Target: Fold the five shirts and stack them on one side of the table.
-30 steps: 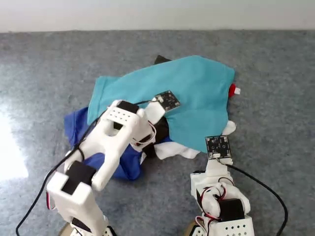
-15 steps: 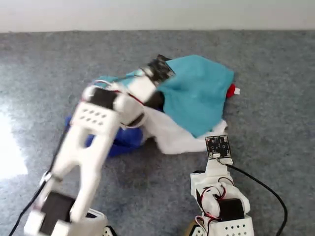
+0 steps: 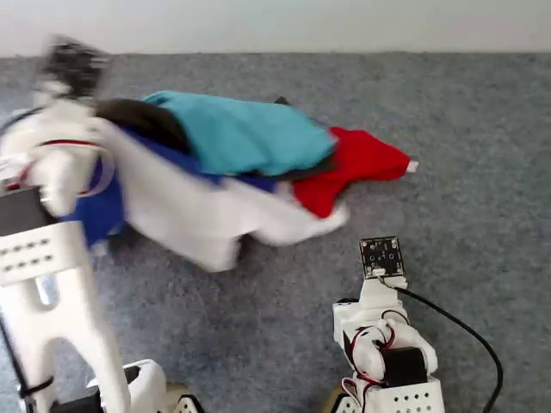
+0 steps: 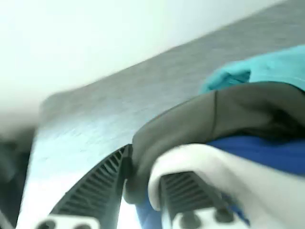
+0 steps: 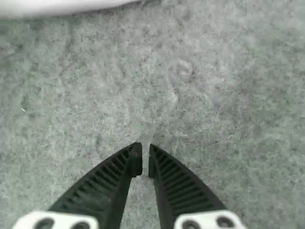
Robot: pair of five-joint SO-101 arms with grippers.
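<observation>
Well, shirt heap (image 3: 225,142) in left pincer (image 4: 142,177)

A grey, felt-like table surface (image 3: 482,172) extends to a white wall (image 3: 275,26) along its far edge.

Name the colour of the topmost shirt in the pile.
Teal. The topmost shirt shows best in the high view.

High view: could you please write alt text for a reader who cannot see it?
The left arm, at the left edge, holds one end of a bunched heap of shirts: teal on top, dark and blue beneath, white in front, red at the other end. The right arm stands apart on the grey table.
</observation>
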